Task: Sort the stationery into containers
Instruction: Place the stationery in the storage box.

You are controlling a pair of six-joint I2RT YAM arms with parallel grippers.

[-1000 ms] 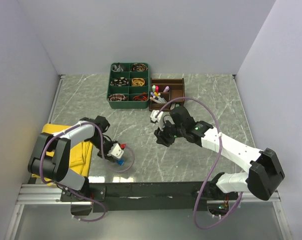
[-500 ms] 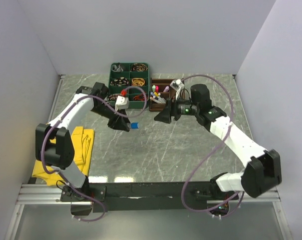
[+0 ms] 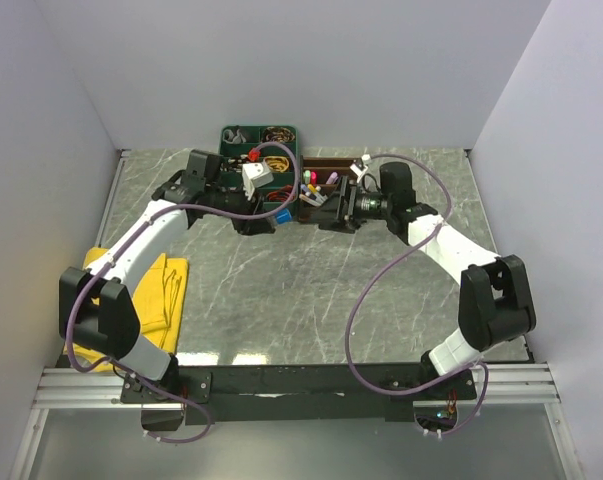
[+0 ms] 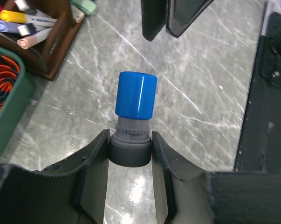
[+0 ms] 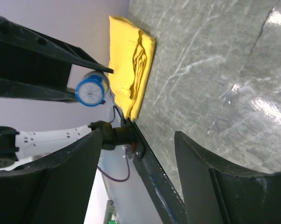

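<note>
Top external: left gripper reaches over the marble table, just in front of a green divided tray, closed on a blue-capped piece. The right gripper faces it from nearby, in front of the brown wooden organiser, whose compartments hold slanted pens and highlighters. A yellow cloth lies well apart at the left edge. Left wrist: the two fingers clamp the grey ribbed base of the piece, its blue cap projecting forward above bare marble. A corner of the organiser with pastel highlighters sits at upper left. Right wrist: right gripper stands wide open with nothing between its fingers. The blue cap shows end-on beyond, held in dark fingers.
</note>
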